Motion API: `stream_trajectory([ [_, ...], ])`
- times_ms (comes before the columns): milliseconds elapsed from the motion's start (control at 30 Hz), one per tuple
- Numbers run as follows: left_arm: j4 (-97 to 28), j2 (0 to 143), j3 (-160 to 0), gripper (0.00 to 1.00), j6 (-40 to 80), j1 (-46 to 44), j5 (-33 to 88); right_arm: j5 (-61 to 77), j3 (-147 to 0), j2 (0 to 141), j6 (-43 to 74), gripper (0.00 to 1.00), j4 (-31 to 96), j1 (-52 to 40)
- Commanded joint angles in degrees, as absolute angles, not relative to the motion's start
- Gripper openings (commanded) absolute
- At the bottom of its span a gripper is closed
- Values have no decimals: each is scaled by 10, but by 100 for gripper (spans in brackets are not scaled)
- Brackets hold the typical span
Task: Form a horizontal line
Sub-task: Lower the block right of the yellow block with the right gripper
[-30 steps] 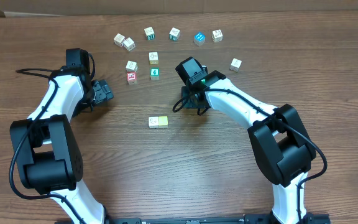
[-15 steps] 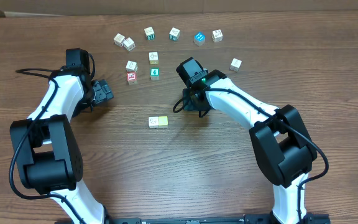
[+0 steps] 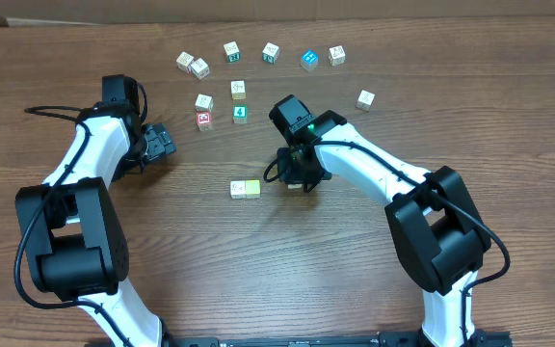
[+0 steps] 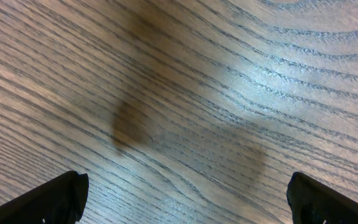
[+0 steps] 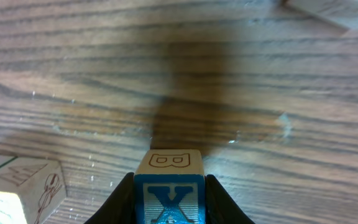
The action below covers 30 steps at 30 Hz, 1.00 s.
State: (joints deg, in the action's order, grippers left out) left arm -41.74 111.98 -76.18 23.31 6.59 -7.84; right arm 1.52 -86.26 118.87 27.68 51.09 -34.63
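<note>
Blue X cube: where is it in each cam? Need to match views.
Overhead: hidden under the right pincer, just right of the white-and-yellow cube pair.
Left wrist: not in it; only table wood shows.
Right wrist: X cube at bottom centre, clamped between the pincer's fingers.
Shared landmark: the cube pair, at bottom left in the right wrist view.
</note>
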Motion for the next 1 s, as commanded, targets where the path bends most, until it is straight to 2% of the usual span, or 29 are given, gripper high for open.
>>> stream_trajectory([
  [0,-417,1122,-761,99,218,64,-86,23,-865,1170,285,24,512,-354],
  [333,-417,1122,-761,100,218,64,-85,23,-865,1170,285,24,524,-354],
  [533,-417,1122,-761,100,218,64,-85,22,-865,1170,285,29,524,-354],
  [967,-417,1122,-761,100,218,64,-85,20,-865,1170,285,29,529,-354],
])
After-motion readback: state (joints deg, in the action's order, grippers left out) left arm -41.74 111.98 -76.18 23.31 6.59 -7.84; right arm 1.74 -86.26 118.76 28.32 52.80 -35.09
